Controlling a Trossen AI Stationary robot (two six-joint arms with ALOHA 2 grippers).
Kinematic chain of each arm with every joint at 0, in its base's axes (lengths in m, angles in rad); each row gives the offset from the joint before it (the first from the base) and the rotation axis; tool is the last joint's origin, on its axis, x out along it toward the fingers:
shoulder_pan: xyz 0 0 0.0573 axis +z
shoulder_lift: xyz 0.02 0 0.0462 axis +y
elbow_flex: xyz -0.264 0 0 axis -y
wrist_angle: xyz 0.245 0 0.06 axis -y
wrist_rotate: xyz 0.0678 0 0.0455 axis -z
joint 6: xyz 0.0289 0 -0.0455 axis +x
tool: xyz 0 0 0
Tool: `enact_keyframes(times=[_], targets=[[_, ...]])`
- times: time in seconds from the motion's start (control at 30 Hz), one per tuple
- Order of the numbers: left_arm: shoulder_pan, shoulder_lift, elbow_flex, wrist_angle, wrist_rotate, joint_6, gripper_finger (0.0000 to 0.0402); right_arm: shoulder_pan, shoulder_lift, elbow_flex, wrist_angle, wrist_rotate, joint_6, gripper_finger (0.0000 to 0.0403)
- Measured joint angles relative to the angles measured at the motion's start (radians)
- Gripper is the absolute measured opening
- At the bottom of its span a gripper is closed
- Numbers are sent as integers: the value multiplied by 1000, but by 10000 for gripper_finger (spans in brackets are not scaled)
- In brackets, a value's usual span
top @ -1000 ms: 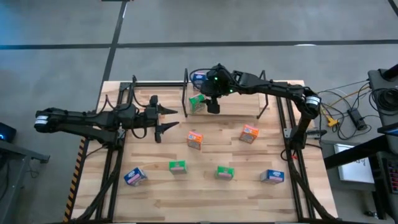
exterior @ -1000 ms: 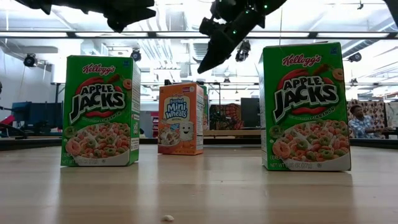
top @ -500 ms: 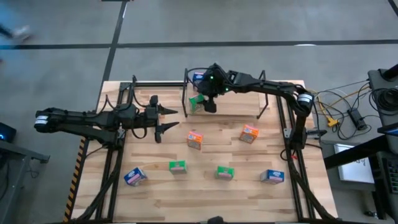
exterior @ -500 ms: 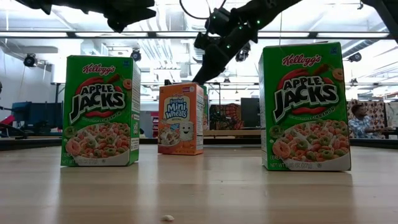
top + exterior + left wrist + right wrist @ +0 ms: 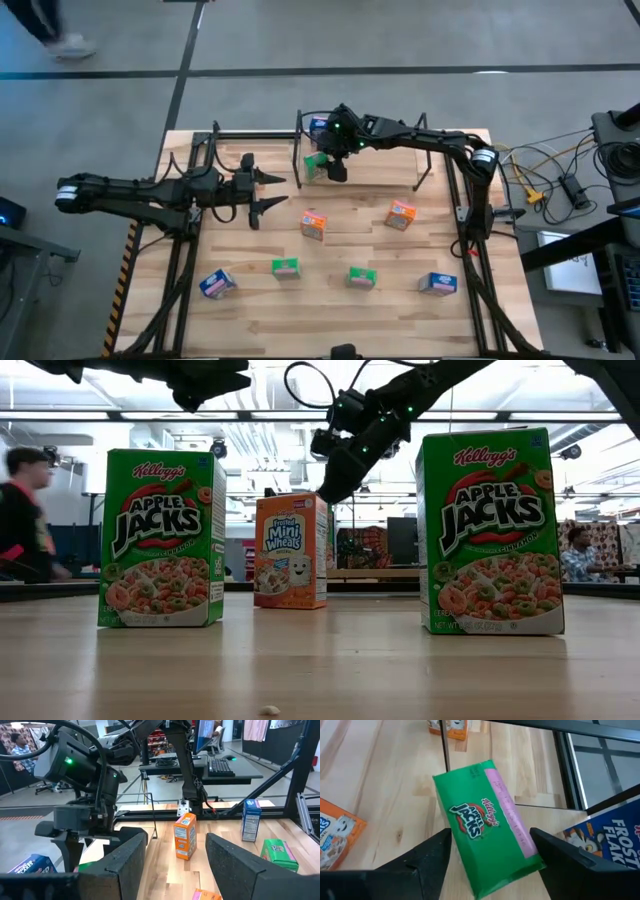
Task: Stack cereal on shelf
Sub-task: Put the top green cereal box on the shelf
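Observation:
The shelf [image 5: 390, 160] stands at the back middle of the table. A green cereal box [image 5: 314, 167] stands upright on its left end, beside a blue cereal box [image 5: 320, 125]. My right gripper [image 5: 335, 170] hangs over the green box [image 5: 485, 845], open, one finger on each side of it. In the right wrist view the blue box [image 5: 602, 845] lies just beyond. My left gripper [image 5: 280, 192] waits open and empty at the table's left middle. Loose cereal stands on the table: orange boxes [image 5: 313, 225] [image 5: 401, 214], green boxes [image 5: 286, 267] [image 5: 361, 278], blue boxes [image 5: 217, 284] [image 5: 437, 284].
Larger black side frames [image 5: 185, 250] [image 5: 470, 250] run along both table edges. Cables and equipment [image 5: 570, 185] lie off the right side. In the low view a person [image 5: 25, 520] walks behind the table at left, and another [image 5: 575, 555] sits far right.
My right gripper has come down over the green box, which has stayed in place. A person has entered the low view at left. The left arm is still.

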Motion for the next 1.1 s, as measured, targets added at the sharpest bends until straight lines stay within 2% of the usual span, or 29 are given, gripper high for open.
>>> enact_keyframes(times=[0.37,0.87,1.1], targets=[[0,1,0,0,0,-8,191,0,-20,0,-2,0,21,194],[0,2,0,-1,2,-18,191,0,-26,13,-34,0,43,154],[-1,2,0,-2,2,-18,191,0,-54,13,-93,0,43,154]])
